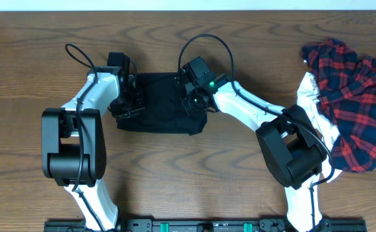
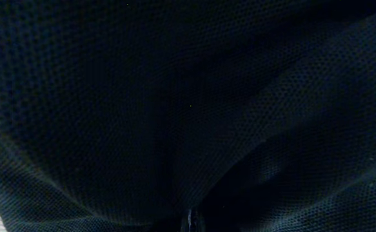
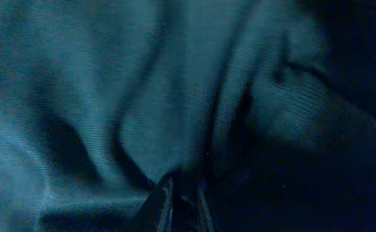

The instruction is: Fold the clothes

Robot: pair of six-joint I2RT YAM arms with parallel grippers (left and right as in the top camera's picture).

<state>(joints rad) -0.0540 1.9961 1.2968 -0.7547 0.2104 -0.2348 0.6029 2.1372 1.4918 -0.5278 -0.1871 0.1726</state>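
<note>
Black shirt (image 2: 188,96), its fine mesh weave filling the left wrist lens, sits pinched in the left pincer (image 1: 129,98), which is clamped tight, apparently on the garment's left edge; the right pincer (image 3: 184,200) stands narrow, a fold of the same cloth caught between its fingers (image 3: 165,201). Only the overhead view shows the shirt bunched into a rough rectangle at the middle of the bench (image 1: 194,174), between both arms, and the plaid garment (image 1: 355,96) heaped over a white piece (image 1: 310,96) well apart at the right edge. Light, limp and likely to sag, the shirt looks best taken by hems or corners, not mid-panel
</note>
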